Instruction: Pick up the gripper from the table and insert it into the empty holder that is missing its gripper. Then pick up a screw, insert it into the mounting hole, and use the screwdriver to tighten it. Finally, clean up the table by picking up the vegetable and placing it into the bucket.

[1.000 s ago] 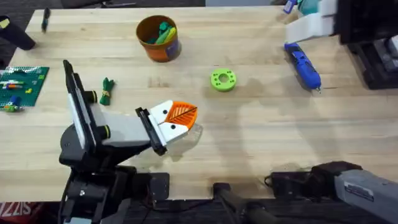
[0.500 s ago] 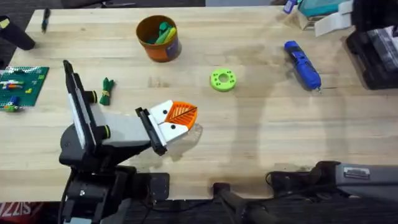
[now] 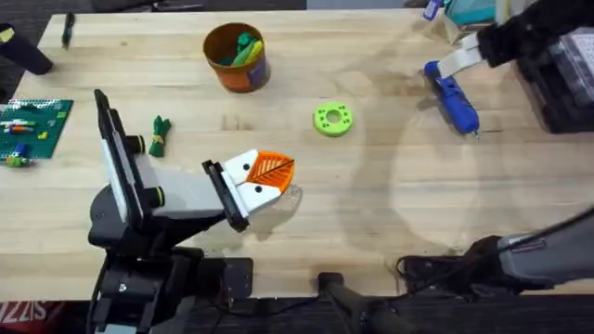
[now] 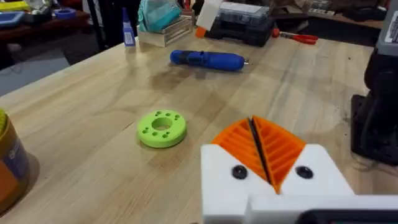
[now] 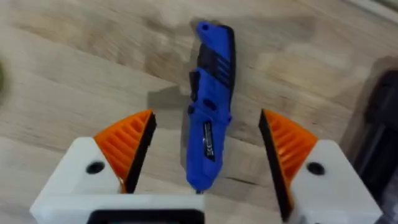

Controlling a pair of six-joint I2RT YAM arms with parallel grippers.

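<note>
step: grab screwdriver point(image 5: 209, 118) | right gripper point(image 5: 205, 149) spread wide, straddling the blue body — not yet touching | tool lies on table at 1 o'clock, far right | left gripper point(image 3: 269, 173) pads pressed together, idle | advice: lower squarely, clamp mid-body — bit kept free

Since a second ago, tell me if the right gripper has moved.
Yes. In the overhead view the right gripper has shifted down toward the screwdriver, which has stayed put; it now sits over the screwdriver's far end, fingers open either side.
</note>
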